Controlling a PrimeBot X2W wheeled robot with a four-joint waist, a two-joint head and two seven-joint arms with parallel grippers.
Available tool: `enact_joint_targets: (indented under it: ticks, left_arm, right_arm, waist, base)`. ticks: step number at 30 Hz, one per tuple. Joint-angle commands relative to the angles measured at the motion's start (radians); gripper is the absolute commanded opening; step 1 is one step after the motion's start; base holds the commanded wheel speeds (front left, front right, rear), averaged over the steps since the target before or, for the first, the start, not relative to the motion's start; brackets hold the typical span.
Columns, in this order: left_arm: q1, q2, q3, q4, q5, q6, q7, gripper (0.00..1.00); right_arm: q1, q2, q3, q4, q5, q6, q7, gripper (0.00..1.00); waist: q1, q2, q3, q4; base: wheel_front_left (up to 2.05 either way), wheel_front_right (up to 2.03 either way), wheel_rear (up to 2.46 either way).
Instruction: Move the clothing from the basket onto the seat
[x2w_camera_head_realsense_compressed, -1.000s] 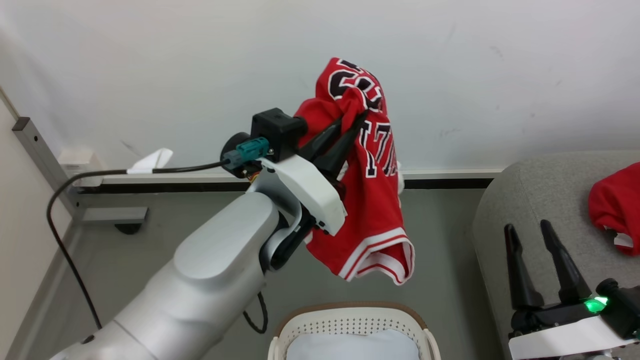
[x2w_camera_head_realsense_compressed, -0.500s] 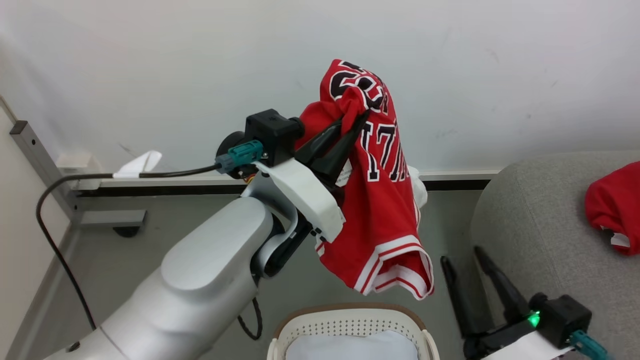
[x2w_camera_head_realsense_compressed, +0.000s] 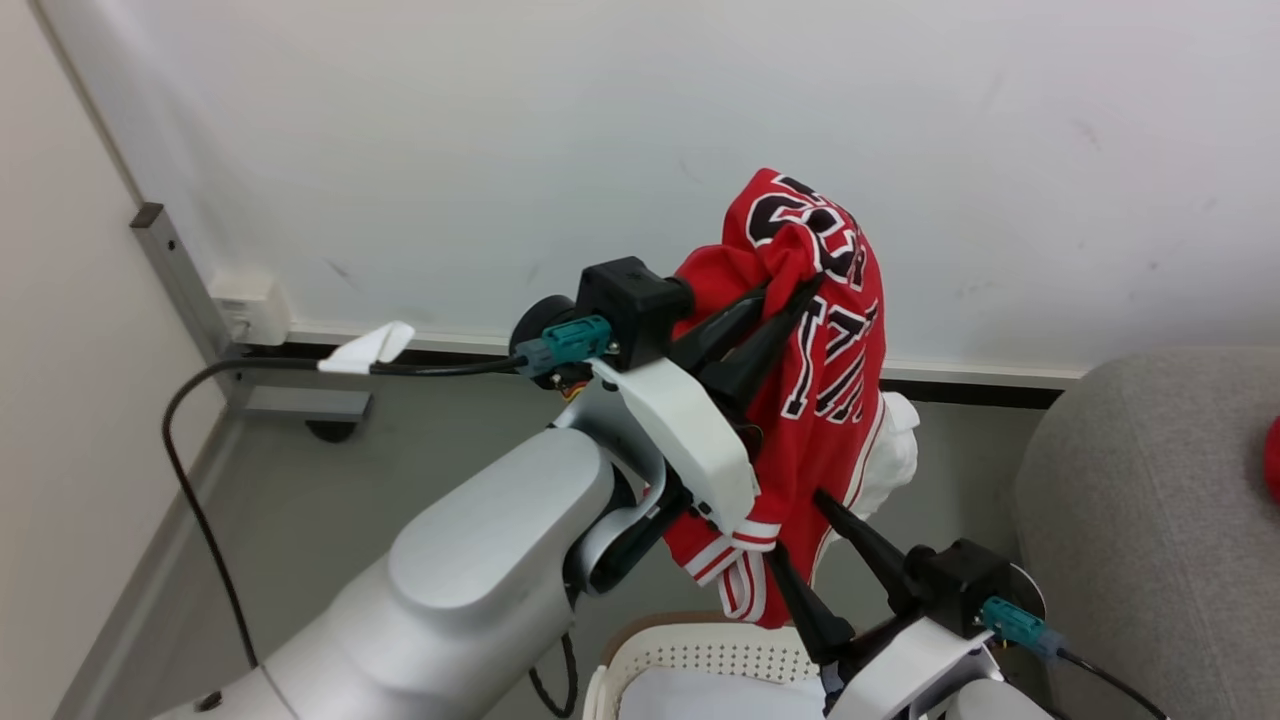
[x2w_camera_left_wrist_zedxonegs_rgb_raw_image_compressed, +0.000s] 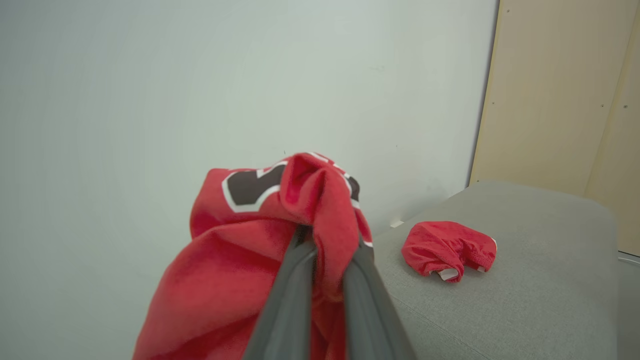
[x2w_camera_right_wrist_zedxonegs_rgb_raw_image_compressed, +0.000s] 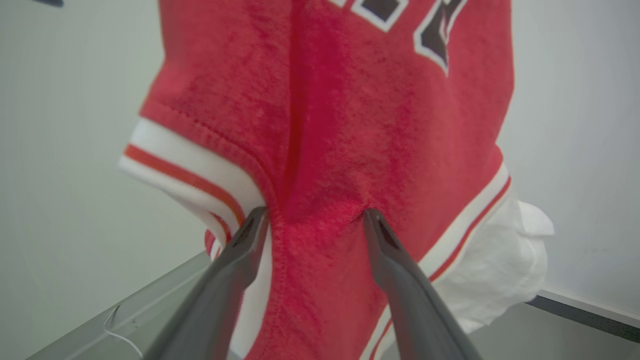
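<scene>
A red jersey (x2w_camera_head_realsense_compressed: 830, 370) with black numerals hangs in the air before the wall, bunched at its top where my left gripper (x2w_camera_head_realsense_compressed: 795, 290) is shut on it. The left wrist view shows those fingers (x2w_camera_left_wrist_zedxonegs_rgb_raw_image_compressed: 295, 280) pinching the red fold (x2w_camera_left_wrist_zedxonegs_rgb_raw_image_compressed: 320, 200). My right gripper (x2w_camera_head_realsense_compressed: 792, 522) stands open below, and its fingers (x2w_camera_right_wrist_zedxonegs_rgb_raw_image_compressed: 235, 260) straddle the jersey's (x2w_camera_right_wrist_zedxonegs_rgb_raw_image_compressed: 350, 125) lower part by the striped hem. A white garment (x2w_camera_head_realsense_compressed: 895, 460) hangs behind the jersey. The basket (x2w_camera_head_realsense_compressed: 700, 650) sits beneath with white cloth (x2w_camera_head_realsense_compressed: 700, 695) inside. On the grey seat (x2w_camera_left_wrist_zedxonegs_rgb_raw_image_compressed: 525, 290) lies another red garment (x2w_camera_left_wrist_zedxonegs_rgb_raw_image_compressed: 447, 247).
A black cable (x2w_camera_head_realsense_compressed: 200, 480) loops from my left wrist down over the grey floor at the left. A metal post (x2w_camera_head_realsense_compressed: 185, 285) and a white wall box (x2w_camera_head_realsense_compressed: 250, 305) stand against the wall. The seat's rounded arm (x2w_camera_head_realsense_compressed: 1130, 500) rises at the right.
My right gripper has swung left from beside the seat, and its open fingers now straddle the jersey's lower part. The head camera has shifted. My left gripper keeps its hold.
</scene>
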Motion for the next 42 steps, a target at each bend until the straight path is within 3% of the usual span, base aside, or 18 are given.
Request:
enact_joint_targets:
  ticks: [1,15,21,22,23,24,32,42]
  left_arm:
    - [0.008,-0.007,-0.005,-0.001,-0.002,-0.004,0.004,0.00]
    - [0.018,-0.048,-0.058,-0.003,-0.012,-0.029,0.031,0.00]
    - [0.024,-0.053,-0.073,-0.009,-0.016,-0.032,0.038,0.00]
    - [0.024,-0.053,-0.074,-0.009,-0.016,-0.032,0.039,0.00]
    - [0.024,-0.052,-0.074,-0.009,-0.017,-0.030,0.039,0.00]
    - [0.025,-0.051,-0.073,-0.009,-0.018,-0.028,0.039,0.00]
    - [0.049,-0.027,-0.064,0.017,-0.032,-0.014,0.025,0.00]
    - [0.101,0.008,-0.056,0.037,-0.045,-0.001,-0.007,0.00]
  right_arm:
    - [-0.032,0.003,0.009,0.027,-0.005,-0.002,0.001,1.00]
    - [-0.234,0.032,0.064,0.314,0.070,-0.002,0.001,1.00]
    - [-0.304,0.032,0.088,0.371,0.098,-0.002,0.001,1.00]
    - [-0.311,0.028,0.093,0.374,0.100,-0.002,0.001,0.41]
    - [-0.315,0.023,0.096,0.377,0.105,-0.002,0.001,0.07]
    - [-0.318,0.020,0.098,0.379,0.108,-0.002,0.001,0.00]
    - [-0.275,-0.011,0.089,0.309,0.118,-0.002,0.000,0.00]
    - [-0.144,-0.065,-0.074,0.083,0.075,-0.002,0.000,0.00]
  waist:
    - [-0.0001,0.0000,-0.003,0.027]
    - [-0.0001,0.0000,-0.019,0.136]
    - [-0.0001,0.0000,-0.024,0.162]
    - [-0.0001,0.0000,-0.025,0.165]
    - [-0.0001,0.0000,-0.025,0.168]
    - [-0.0001,0.0000,-0.025,0.171]
    - [-0.0001,0.0000,-0.021,0.158]
    - [-0.0001,0.0000,0.001,0.087]
  base:
    - [0.00,0.00,0.00]
    - [0.00,0.00,0.00]
    - [0.00,0.00,0.00]
    - [0.00,0.00,0.00]
    - [0.00,0.00,0.00]
    - [0.00,0.00,0.00]
    - [0.00,0.00,0.00]
    - [0.00,0.00,0.00]
